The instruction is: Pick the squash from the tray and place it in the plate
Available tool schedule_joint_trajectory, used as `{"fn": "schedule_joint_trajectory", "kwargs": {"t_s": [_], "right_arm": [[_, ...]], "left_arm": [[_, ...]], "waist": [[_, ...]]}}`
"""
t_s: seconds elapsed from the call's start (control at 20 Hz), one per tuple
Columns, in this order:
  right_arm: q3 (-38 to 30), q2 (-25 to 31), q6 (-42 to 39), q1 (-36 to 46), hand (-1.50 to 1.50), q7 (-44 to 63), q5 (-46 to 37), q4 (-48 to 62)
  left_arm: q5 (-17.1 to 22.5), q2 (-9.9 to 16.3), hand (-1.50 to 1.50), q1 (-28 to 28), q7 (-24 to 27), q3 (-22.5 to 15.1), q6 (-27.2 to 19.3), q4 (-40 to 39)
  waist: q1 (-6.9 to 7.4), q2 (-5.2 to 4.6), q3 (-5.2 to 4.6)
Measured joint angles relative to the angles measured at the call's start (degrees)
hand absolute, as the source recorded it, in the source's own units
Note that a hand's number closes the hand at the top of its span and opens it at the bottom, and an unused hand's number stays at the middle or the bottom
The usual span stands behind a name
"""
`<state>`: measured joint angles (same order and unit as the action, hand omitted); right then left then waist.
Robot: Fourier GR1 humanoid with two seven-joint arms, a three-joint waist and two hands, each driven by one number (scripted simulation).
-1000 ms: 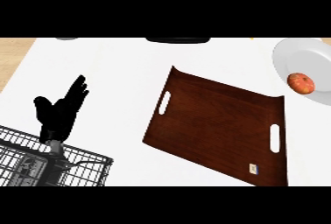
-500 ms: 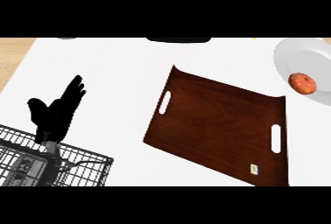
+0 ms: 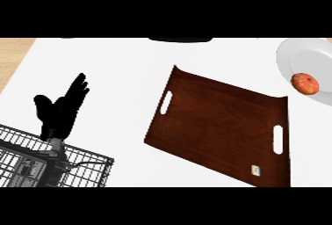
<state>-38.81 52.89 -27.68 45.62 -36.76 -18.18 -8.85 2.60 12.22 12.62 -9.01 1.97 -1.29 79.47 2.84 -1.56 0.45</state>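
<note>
Head view, the only one: squash (image 3: 304, 83) sits on the plate (image 3: 295, 50) at roughly 2 o'clock, hard against the right edge. It's small, orange-red, round, and rests on the plate's lower part, toward the rim nearest the tray. Plate is cut off by the edge, so only its left portion shows.

Tray (image 3: 220, 127), dark wood with a slot handle at each end, lies skewed across centre to 4 o'clock. Nothing on it apart from a small pale tag near its 5 o'clock corner. Its upper right corner comes near the plate's rim; can't tell whether they touch.

Left hand (image 3: 59, 112) at 9 o'clock, well apart from tray and plate. Fingers straight and pointing up toward 1 o'clock, thumb splayed to the side, holding nothing. Reads as resting, not reaching. Grey forearm below it shows in front of a wire basket-like frame (image 3: 45, 160) at 7 o'clock.

Right hand: not visible anywhere, so no call on its fingers.

White counter (image 3: 117, 66) fills the rest; a dark object (image 3: 180, 39) is clipped at 12 o'clock, can't identify it.

Status, my read: pick and place both look done, since the squash is off the tray and in the plate with no hand on it. Nothing obvious left.
</note>
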Motion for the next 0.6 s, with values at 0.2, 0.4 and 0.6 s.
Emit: {"fn": "schedule_joint_trajectory", "kwargs": {"t_s": [0.2, 0.4, 0.6], "right_arm": [[-0.28, 1.02, -0.11, -1.34, -1.5, 0.01, 0.45, -0.44], [-0.23, 1.61, 0.23, -3.13, -1.5, -0.67, 0.49, -0.82], [0.29, 2.68, 0.31, -4.45, -1.5, -0.69, -0.01, -1.02]], "left_arm": [[0.51, 0.31, 0.0, -0.13, -0.45, 0.33, 0.6, 0.42], [0.2, 0.21, 0.0, -0.39, 0.45, 0.42, 0.59, -0.29], [0.31, 0.25, 0.0, -0.03, 0.27, 0.37, 0.95, -0.35]], "waist": [[0.18, 0.06, 0.01], [0.22, -0.04, 0.05], [0.43, -0.18, 0.12]]}}
